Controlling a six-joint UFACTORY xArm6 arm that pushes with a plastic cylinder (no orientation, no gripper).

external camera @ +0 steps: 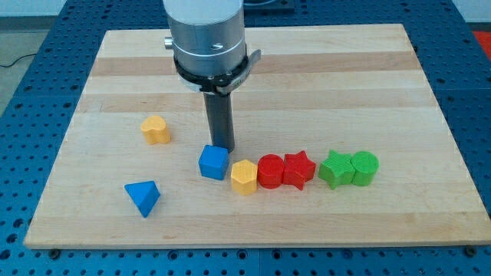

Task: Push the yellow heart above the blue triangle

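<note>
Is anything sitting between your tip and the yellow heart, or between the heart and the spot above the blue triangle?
Nothing visible blocks either path. My tip stands right of the yellow heart, just above the blue cube, with bare board between. The blue triangle lies below the heart, bare wood between them.

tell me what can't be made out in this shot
- My tip: its very end sits right behind the blue cube; contact cannot be told.
- Arm above the grey housing: cut off by the view's top.
</note>
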